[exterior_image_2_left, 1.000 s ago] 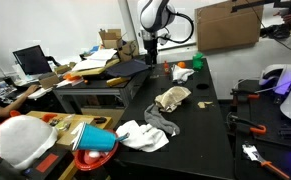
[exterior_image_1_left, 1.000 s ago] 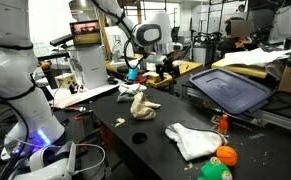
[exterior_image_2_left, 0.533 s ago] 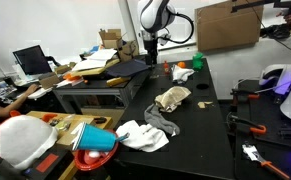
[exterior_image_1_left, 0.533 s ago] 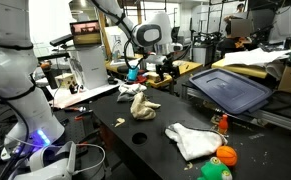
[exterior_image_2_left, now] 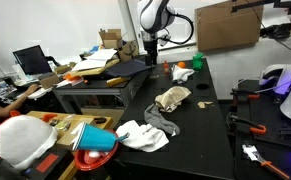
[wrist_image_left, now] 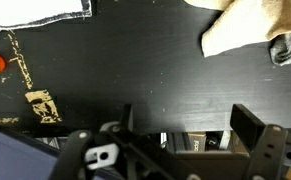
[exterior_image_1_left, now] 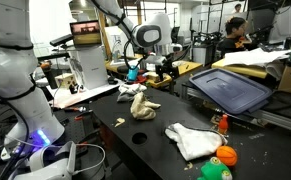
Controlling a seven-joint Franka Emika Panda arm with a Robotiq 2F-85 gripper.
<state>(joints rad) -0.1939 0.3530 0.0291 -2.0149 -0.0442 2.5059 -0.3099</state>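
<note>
Currently your gripper (exterior_image_1_left: 163, 68) hangs over the far end of the black table (exterior_image_1_left: 120, 132). Its jaws are spread wide with nothing between them. In both exterior views it looks clear of the surface and touches nothing; see also the gripper (exterior_image_2_left: 150, 52) from the other side.

The wrist view shows the table's edge and items beyond it under the gripper (wrist_image_left: 185, 125).

- **Tan cloth:** the nearest item is the tan cloth (exterior_image_1_left: 140, 103), crumpled mid-table and well apart from the jaws. In the wrist view the tan cloth (wrist_image_left: 247, 30) sits in the top right corner.
- **Grey rag:** a grey rag (wrist_image_left: 285, 48) touches the tan cloth's edge.
- **White cloth:** the white cloth (exterior_image_1_left: 192, 140) lies further from the gripper than the tan one, with a gap of bare table between them. In the wrist view the white cloth (wrist_image_left: 35, 10) only shows at the top left edge.
- **Ball and frog toy:** an orange ball (exterior_image_1_left: 226, 155) and a green frog toy (exterior_image_1_left: 215, 170) sit just beside the white cloth, at the near corner.
- **Dark tray:** the dark tray (exterior_image_1_left: 230, 90) rests tilted on the rack beside the table.
</note>
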